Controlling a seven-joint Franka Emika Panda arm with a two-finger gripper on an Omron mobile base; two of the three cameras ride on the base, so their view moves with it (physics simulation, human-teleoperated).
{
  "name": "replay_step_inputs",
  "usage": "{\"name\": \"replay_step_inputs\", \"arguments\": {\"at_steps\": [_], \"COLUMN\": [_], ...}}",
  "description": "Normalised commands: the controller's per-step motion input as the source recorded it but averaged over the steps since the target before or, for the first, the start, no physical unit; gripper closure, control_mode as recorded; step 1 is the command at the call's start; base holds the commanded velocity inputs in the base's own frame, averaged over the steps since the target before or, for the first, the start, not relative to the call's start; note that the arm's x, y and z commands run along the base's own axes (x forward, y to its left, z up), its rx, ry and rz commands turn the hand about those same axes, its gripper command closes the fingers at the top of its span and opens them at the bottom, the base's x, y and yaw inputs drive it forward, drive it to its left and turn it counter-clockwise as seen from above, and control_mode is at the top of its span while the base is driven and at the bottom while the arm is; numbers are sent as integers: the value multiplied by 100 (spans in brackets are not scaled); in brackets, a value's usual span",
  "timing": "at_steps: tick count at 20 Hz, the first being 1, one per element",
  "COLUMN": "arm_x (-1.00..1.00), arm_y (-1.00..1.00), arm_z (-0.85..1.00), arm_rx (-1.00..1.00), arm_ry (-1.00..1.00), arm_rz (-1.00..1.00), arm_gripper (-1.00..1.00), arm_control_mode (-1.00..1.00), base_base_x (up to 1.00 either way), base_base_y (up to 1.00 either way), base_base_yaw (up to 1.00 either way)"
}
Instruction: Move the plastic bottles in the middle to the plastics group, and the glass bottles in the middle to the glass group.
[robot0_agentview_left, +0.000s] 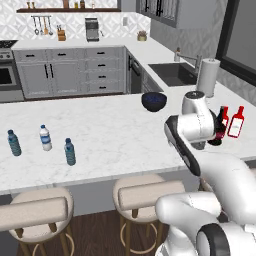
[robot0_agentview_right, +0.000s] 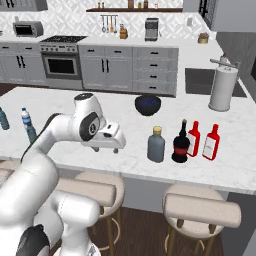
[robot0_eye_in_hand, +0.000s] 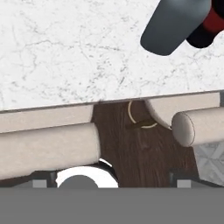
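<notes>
**Bottles sorted along a marble counter, end effector empty**

The counter (robot0_agentview_right: 125, 160) is white marble with faint grey veining, smooth and glossy, fronted by round padded stools (robot0_agentview_right: 202, 210) over a dark wood floor. At the left stand three slim water bottles: a teal-blue one (robot0_agentview_left: 14, 143), a clear-white one with a blue label (robot0_agentview_left: 45, 138), and a bluish translucent one (robot0_agentview_left: 70, 152) just beside them. Toward the right, a stout grey-blue bottle with a tan cap (robot0_agentview_right: 156, 144) stands near a black round-bellied bottle with a red label (robot0_agentview_right: 180, 142), which is just beside two red flat-shouldered bottles with white labels (robot0_agentview_right: 202, 140). A dark blue bowl (robot0_agentview_right: 148, 105) and a white paper-towel roll (robot0_agentview_right: 222, 89) stand farther back. The end effector (robot0_agentview_right: 111, 141) hovers over the counter's front edge, its jaws spread wide and holding nothing. Grey cabinets, an oven and patterned wall tile line the room.
</notes>
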Motion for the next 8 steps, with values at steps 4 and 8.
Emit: {"name": "replay_step_inputs", "arguments": {"at_steps": [4,8], "arm_x": [-95,-92], "arm_y": [31,30], "arm_z": [0,0], "arm_rx": [6,7], "arm_ry": [-5,-16], "arm_rz": [0,0], "arm_gripper": [-100,-100], "arm_control_mode": [-100,-100], "base_base_x": [0,0], "base_base_y": [0,0], "base_base_yaw": [0,0]}}
